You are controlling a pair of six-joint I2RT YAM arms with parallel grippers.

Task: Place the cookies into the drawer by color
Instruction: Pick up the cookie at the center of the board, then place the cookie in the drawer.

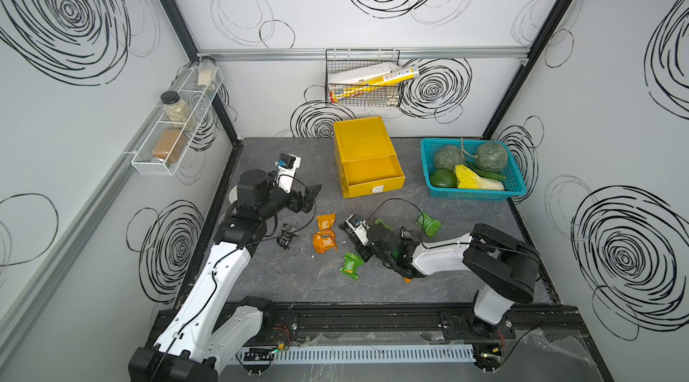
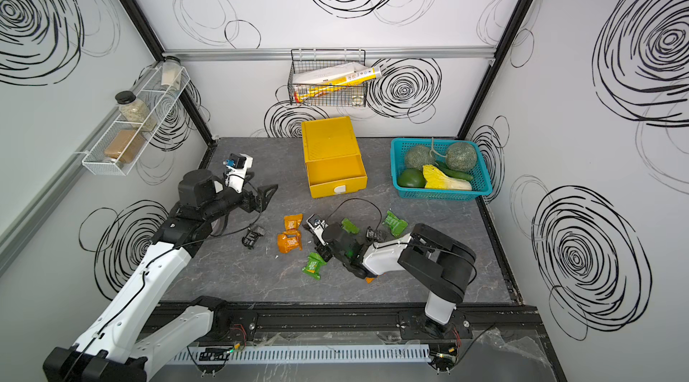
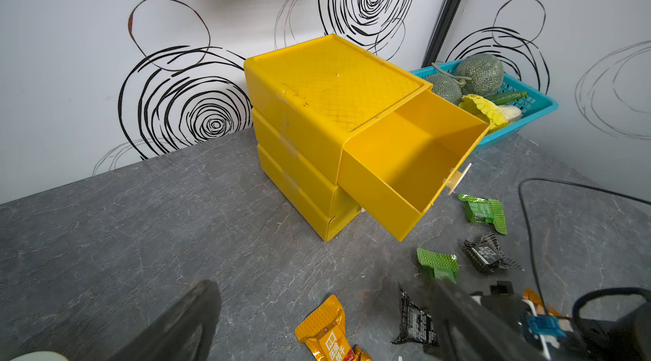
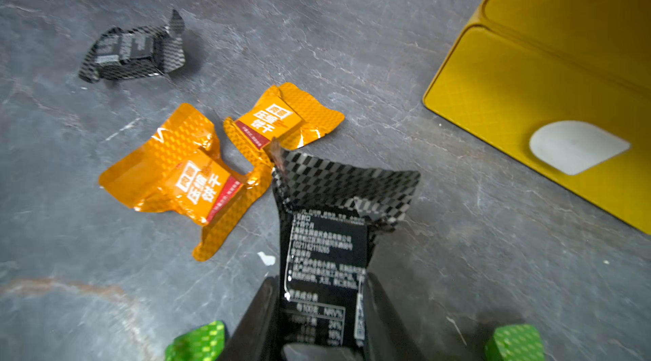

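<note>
The yellow drawer chest (image 1: 358, 137) (image 3: 317, 77) stands at the back, its top drawer (image 1: 373, 172) (image 3: 405, 151) pulled out and empty. Cookies lie in front: two orange packets (image 1: 325, 242) (image 4: 183, 172), green ones (image 1: 350, 265) (image 1: 428, 223) and a black one (image 1: 287, 236) (image 4: 134, 50). My right gripper (image 1: 345, 229) (image 4: 322, 313) is shut on another black packet (image 4: 327, 246) (image 3: 417, 320), just off the table beside the orange packets. My left gripper (image 1: 311, 193) (image 3: 324, 283) hangs open and holds nothing, left of the chest.
A teal basket (image 1: 518, 190) of melons and vegetables sits right of the chest. A wire basket (image 1: 363, 100) hangs on the back wall and a jar shelf (image 1: 175, 126) on the left wall. Another black packet (image 1: 408, 234) and an orange one (image 1: 407, 279) lie by the right arm.
</note>
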